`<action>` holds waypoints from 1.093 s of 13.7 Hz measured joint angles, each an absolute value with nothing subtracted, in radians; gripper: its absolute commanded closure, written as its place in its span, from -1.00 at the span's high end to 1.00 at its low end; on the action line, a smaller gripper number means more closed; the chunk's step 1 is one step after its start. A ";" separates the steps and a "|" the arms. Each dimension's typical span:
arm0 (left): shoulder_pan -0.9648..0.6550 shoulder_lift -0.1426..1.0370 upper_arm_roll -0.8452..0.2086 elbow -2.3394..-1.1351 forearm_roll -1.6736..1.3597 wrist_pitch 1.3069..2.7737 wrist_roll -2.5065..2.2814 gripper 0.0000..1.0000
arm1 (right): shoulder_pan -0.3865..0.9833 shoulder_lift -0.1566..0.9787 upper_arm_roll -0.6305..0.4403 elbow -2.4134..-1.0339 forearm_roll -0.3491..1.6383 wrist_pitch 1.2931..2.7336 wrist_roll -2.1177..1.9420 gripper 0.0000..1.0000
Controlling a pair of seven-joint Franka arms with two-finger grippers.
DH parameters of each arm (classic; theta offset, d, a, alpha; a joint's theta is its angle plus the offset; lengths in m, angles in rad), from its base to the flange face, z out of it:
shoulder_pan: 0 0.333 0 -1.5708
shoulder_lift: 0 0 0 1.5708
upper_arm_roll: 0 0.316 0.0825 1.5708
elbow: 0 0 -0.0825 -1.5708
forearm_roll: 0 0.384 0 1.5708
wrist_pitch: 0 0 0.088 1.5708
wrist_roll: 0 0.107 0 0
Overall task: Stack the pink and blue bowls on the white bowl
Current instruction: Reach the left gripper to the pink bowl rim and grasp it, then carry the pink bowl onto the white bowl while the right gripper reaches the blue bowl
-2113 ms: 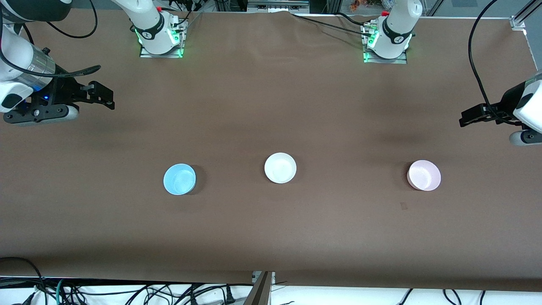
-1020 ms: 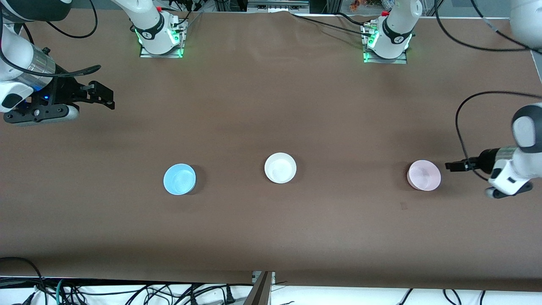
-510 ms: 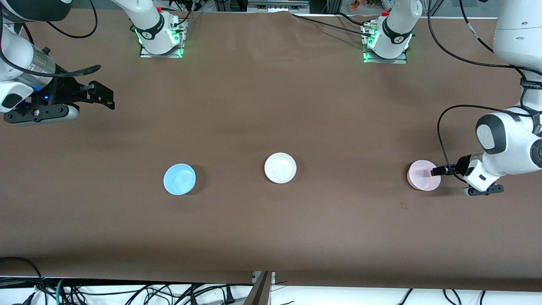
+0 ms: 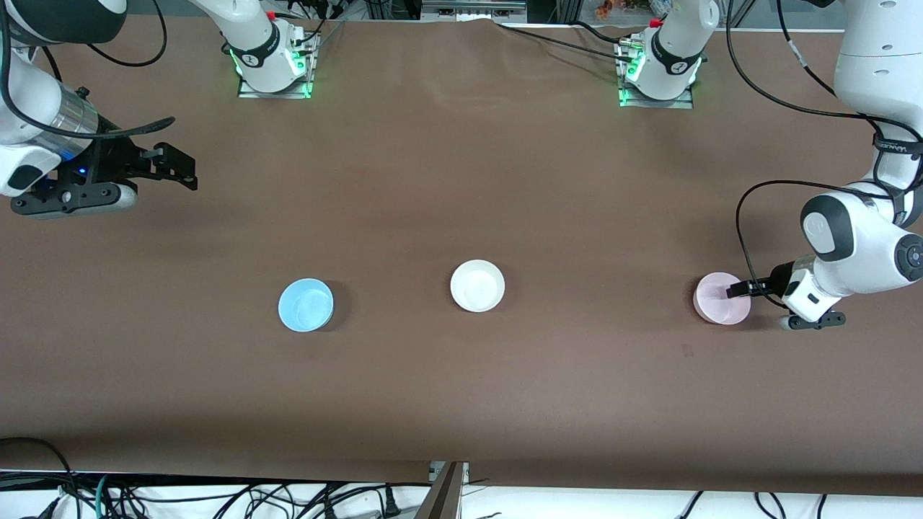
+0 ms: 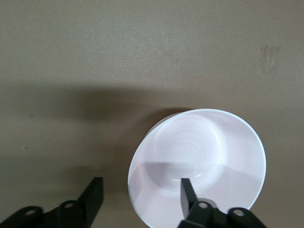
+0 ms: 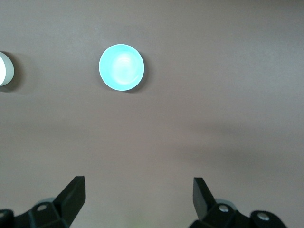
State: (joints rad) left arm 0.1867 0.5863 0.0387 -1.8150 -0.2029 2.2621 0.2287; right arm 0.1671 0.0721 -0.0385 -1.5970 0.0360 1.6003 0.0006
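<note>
Your left gripper (image 4: pixel 737 290) has come down from its raised spot at the left arm's end of the bench (image 4: pixel 461 389) and now sits at the rim of the pale pink round plastic bowl (image 4: pixel 719 299). In the left wrist view the fingers are spread, one inside the bowl (image 5: pixel 199 166) and the other outside its wall over bare cloth, so the rim lies between them and nothing is gripped yet. By my reading you are in place for the first pick, and closing on that rim is what the task calls for next.

The pink bowl has not shifted. It rests toward the left arm's end, well apart from the plain white round plastic bowl (image 4: pixel 477 286) in the middle. The light sky blue round plastic bowl (image 4: pixel 306 305) lies toward the right arm's end, also well apart from the white one. Nothing is stacked so far.

Your right gripper (image 4: pixel 189 173) waits in the air at the right arm's end of the bench, barely moved, its fingers spread wide and empty in the right wrist view, with the blue bowl (image 6: pixel 121 67) well ahead of it.

As for writing, there is small dark lettering on a band of the left arm, too small to read. The bowls carry no labels that you can see.
</note>
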 measured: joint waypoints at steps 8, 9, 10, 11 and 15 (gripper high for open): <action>0.187 0.586 0.042 -1.816 -0.205 2.261 0.285 -1.00 | 0.167 0.101 -0.038 -1.599 0.036 1.643 0.000 1.00; 0.186 0.585 0.041 -1.814 -0.209 2.259 0.285 -1.00 | 0.167 0.117 -0.038 -1.600 0.036 1.663 0.000 1.00; 0.182 0.585 0.038 -1.808 -0.237 2.243 0.285 -1.00 | 0.167 0.135 -0.038 -1.599 0.036 1.673 0.000 1.00; 0.171 0.584 0.034 -1.788 -0.283 2.200 0.283 -1.00 | 0.167 0.153 -0.038 -1.598 0.037 1.674 0.000 1.00; 0.058 0.570 -0.014 -1.632 -0.333 2.053 0.055 -1.00 | 0.170 0.195 -0.034 -1.596 0.038 1.682 0.000 1.00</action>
